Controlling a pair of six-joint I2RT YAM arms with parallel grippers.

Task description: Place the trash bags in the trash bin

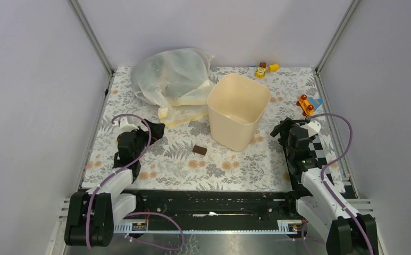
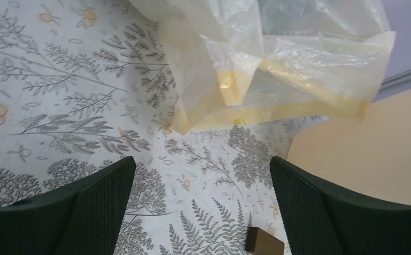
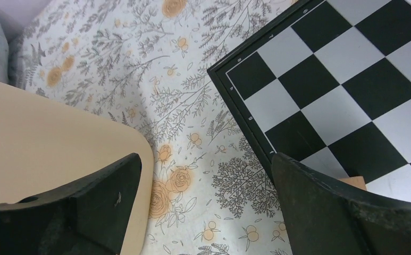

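Top external view: the cream-beige trash bin (image 1: pixel 234 133) stands upright and open-mouthed near the middle of the flower-patterned surface (image 1: pixel 182 171), with both arms drawn up on either side of it. To its left, toward the back wall, a large whitish translucent bag (image 1: pixel 171 79) lies crumpled, its pale yellow rim spilling down just beside the bin's left wall. A darker shade shows through the bag's folds; whether that is the trash bag cannot be told.

The left claw (image 1: pixel 156 129) is spread wide and grips nothing. Its wrist view shows the two dark fingers (image 2: pixel 102 202) apart above the print, the bag's yellow rim ahead of them and the bin's wall at the right. A small brown block (image 1: pixel 199 150) lies on the surface between this claw and the bin, apart from both.

The right claw (image 1: pixel 278 130) is likewise spread and empty, close to the bin's right side. Its wrist view shows the bin's wall behind the left finger and a black-and-white chessboard (image 3: pixel 341 79) lying flat at the right. Two small coloured toys (image 1: pixel 263 69) (image 1: pixel 308 104) lie toward the back right.
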